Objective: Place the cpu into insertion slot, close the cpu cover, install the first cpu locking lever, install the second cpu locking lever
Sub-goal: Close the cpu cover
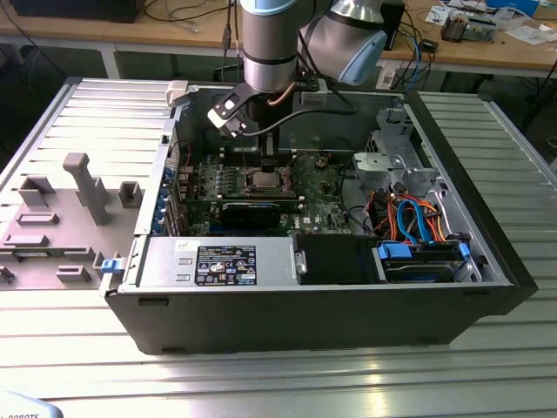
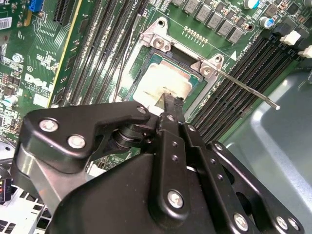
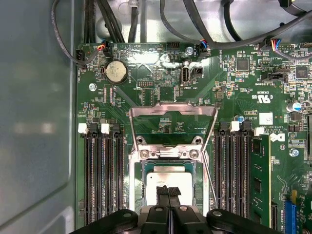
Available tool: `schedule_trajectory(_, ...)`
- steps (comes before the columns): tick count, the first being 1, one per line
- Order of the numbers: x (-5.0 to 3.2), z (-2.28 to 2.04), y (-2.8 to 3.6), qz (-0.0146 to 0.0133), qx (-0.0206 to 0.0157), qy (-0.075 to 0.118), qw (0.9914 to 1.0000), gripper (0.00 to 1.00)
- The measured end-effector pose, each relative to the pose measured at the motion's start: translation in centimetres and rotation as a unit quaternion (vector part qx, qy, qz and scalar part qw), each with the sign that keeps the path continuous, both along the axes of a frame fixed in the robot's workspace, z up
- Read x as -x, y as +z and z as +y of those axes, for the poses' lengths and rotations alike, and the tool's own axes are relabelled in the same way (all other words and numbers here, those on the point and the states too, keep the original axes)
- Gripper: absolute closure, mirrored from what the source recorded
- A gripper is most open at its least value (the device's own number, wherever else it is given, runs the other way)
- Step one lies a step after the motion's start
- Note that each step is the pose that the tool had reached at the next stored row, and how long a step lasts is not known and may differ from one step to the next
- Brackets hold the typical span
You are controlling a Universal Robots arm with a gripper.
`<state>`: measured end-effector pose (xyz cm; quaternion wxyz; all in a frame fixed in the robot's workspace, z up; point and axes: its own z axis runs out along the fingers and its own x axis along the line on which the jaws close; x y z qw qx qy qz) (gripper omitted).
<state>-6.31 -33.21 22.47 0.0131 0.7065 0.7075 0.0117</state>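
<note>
The cpu lies flat in the insertion slot, its silver-grey top facing up; the second wrist view shows the cpu inside the slot's silver rim. My gripper hangs straight over the chip, its two black fingertips pressed together and shut, right at the chip's top face. The cpu cover stands folded back open behind the socket. A thin locking lever sticks out unlatched beside the socket. In the exterior view the gripper reaches down into the case onto the socket.
Long black memory slots flank the socket on both sides. A black card lies just in front of it, then the power supply. Drive cage and orange-blue cables fill the exterior view's right. A grey fixture plate sits left of the case.
</note>
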Motion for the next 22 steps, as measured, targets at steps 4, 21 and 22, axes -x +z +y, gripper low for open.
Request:
schedule_trajectory(4,0.0,0.0,0.0,0.0,0.0015,0.0,1.0,0.89)
schedule_trajectory(21,0.0,0.0,0.38,0.0,0.0035,0.0,0.99999,0.89)
schedule_trajectory(22,0.0,0.0,0.49,0.0,0.0035,0.0,0.99999,0.89)
